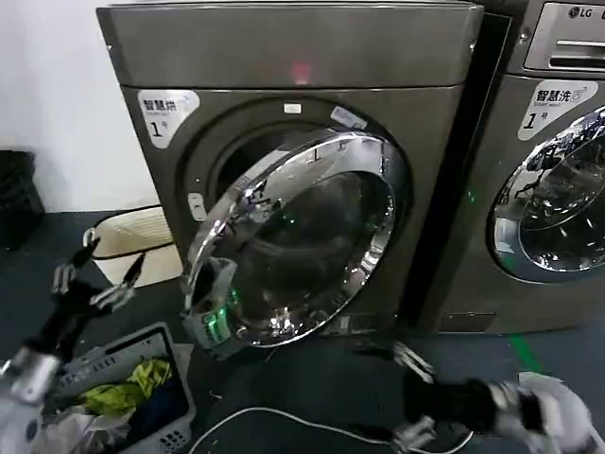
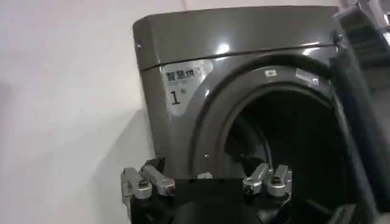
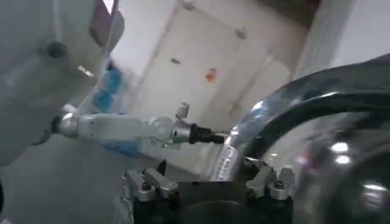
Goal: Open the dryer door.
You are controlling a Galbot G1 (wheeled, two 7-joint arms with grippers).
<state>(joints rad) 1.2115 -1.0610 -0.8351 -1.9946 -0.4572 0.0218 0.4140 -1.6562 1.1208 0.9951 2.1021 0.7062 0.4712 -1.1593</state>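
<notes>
Dryer door ajar, left gripper beside it, right gripper below it

The dryer door (image 1: pixel 302 236) hangs partly open on the dryer (image 1: pixel 284 57), free edge at lower left — nearer the spread left gripper (image 1: pixel 104 274). The right gripper (image 1: pixel 408 392), also spread, sits low right. The left wrist view shows the dark drum opening (image 2: pixel 286 140); the right wrist view shows the chrome rim (image 3: pixel 292 115).

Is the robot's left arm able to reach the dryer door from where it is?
Probably yes: the left gripper is open, apart from the door, with nothing between them. The door's free edge faces it.
</notes>
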